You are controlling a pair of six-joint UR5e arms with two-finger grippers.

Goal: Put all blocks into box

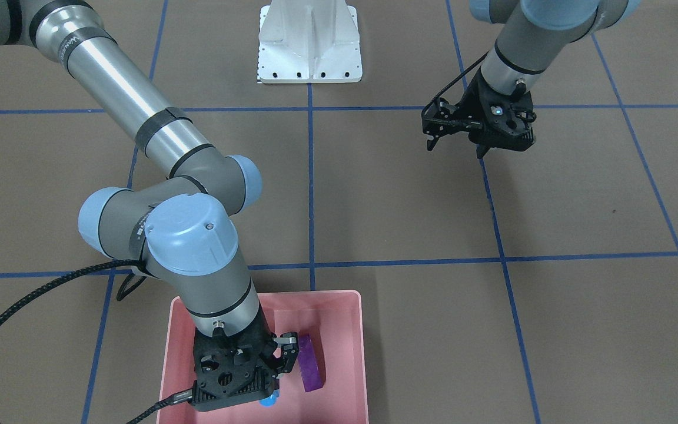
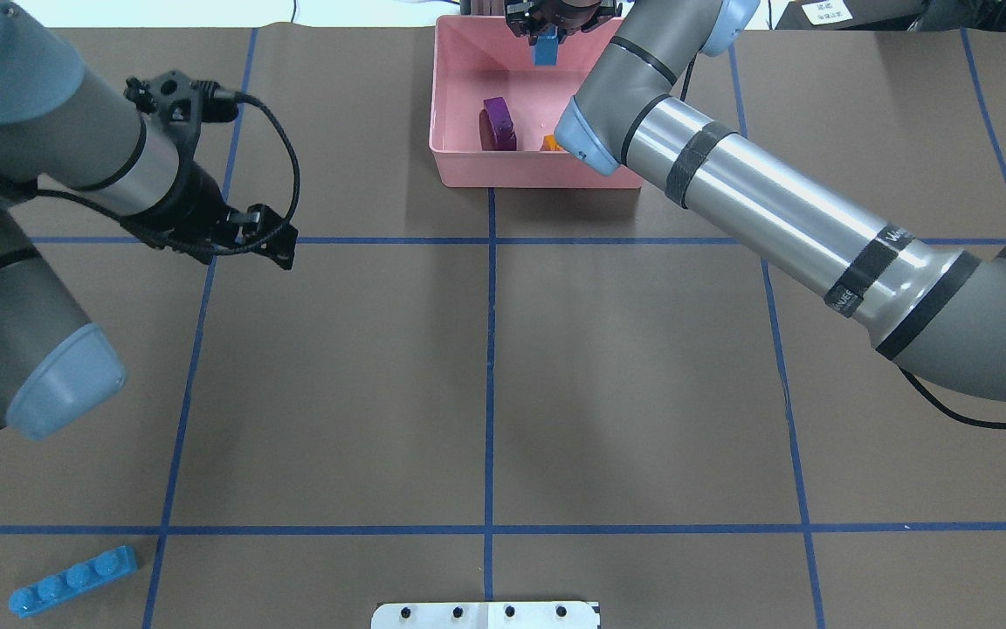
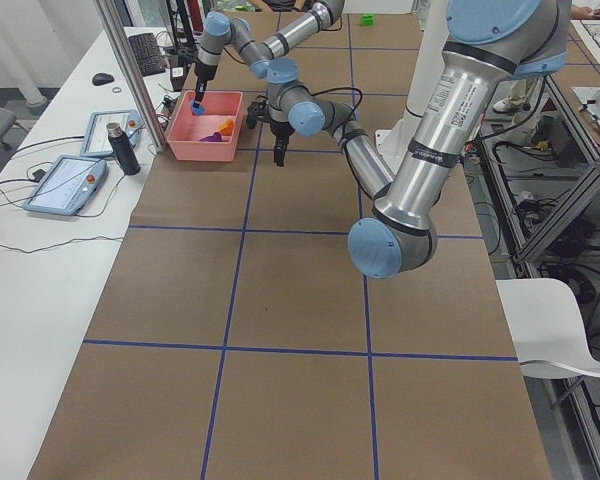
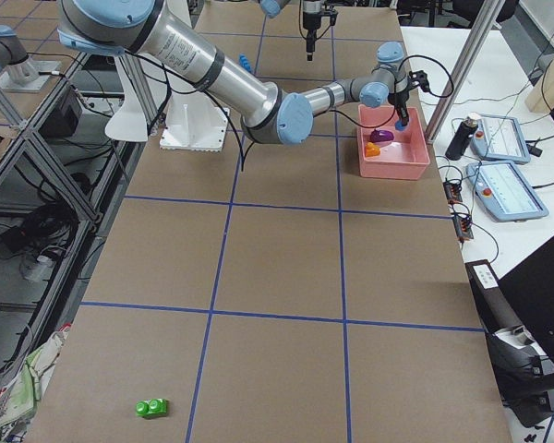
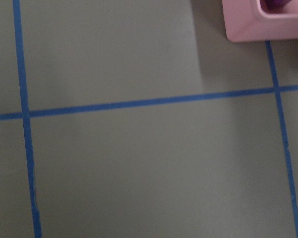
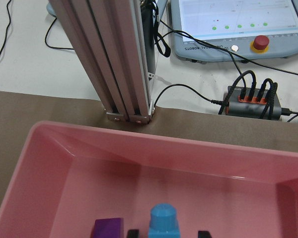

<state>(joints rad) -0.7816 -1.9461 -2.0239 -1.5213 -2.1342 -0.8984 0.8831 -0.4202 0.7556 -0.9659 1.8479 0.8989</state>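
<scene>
The pink box [image 2: 459, 87] stands at the table's far edge. My right gripper [image 2: 547, 26] hangs over it, opening around the short blue brick [image 2: 545, 51], which is upright between the fingertips in the right wrist view [image 6: 164, 220]. A purple brick [image 2: 498, 122] and an orange brick [image 2: 549, 142] lie in the box. The long blue brick [image 2: 73, 581] lies on the table, near left. A green brick [image 4: 151, 407] lies far off on the right side. My left gripper [image 2: 280, 249] hovers over bare table, open and empty.
The white robot base [image 1: 309, 44] is at the near edge. An aluminium post [image 6: 119, 59], a black bottle [image 3: 120, 150] and control tablets [image 4: 503, 189] stand just beyond the box. Blue tape lines cross the brown table.
</scene>
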